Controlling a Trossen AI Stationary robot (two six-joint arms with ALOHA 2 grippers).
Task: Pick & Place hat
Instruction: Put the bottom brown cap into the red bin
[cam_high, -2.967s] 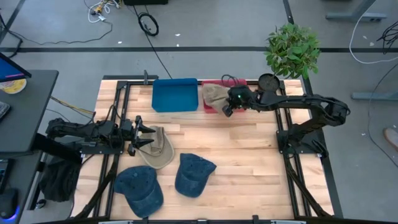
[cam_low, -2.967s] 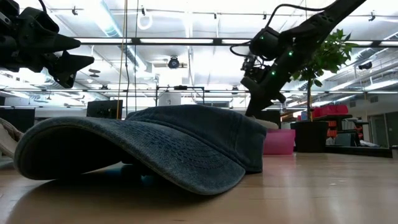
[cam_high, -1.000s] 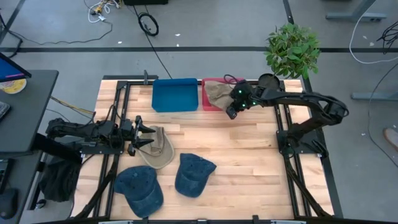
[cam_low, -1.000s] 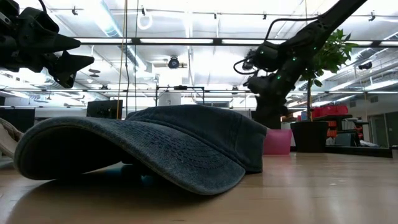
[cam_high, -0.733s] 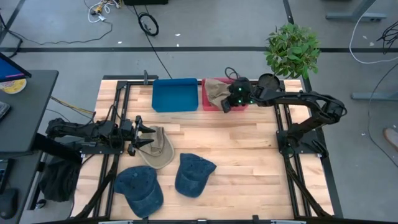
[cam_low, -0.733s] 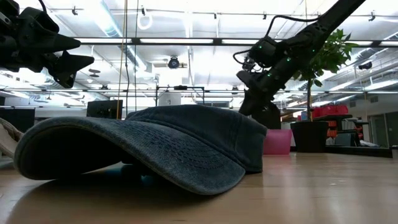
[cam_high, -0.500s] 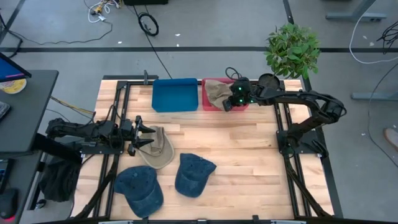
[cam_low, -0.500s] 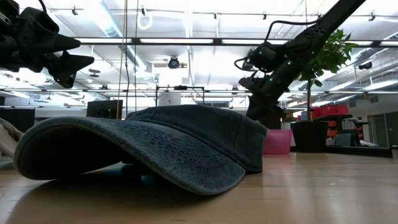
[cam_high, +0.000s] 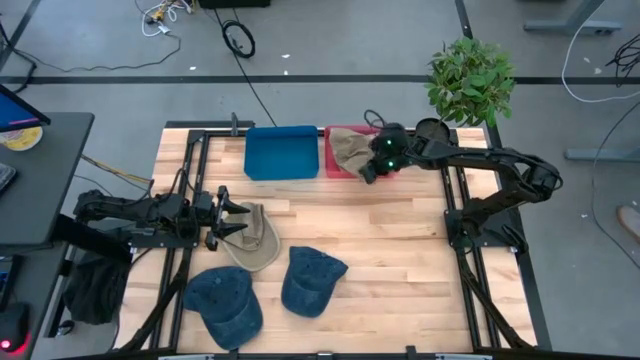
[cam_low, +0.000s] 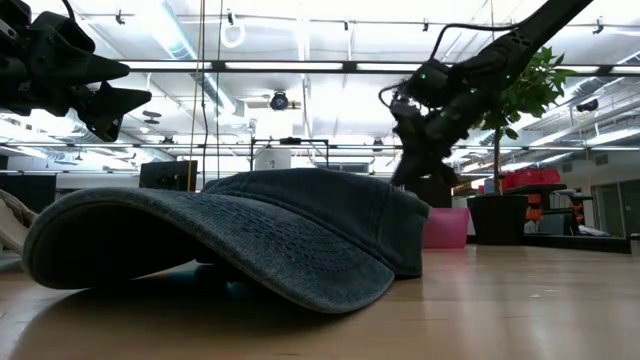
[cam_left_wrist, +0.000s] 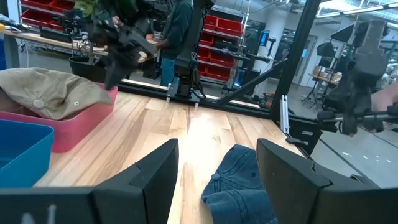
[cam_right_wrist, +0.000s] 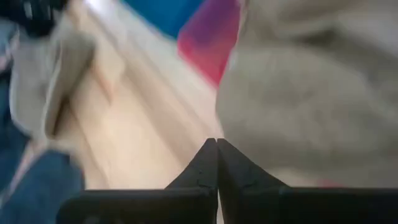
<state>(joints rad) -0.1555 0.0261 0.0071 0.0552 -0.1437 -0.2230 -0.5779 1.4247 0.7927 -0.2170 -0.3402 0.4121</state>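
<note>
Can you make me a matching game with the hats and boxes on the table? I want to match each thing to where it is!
Things:
1. tan cloth hat in the bin
2. empty blue plastic bin
3. second tan cloth hat
4. two blue denim hats

Places:
A. beside the pink plastic bin
B. at the table's near edge
C. inside the pink plastic bin
D. by the open left gripper

Pairs: 1-C, 2-A, 3-D, 4-B
</note>
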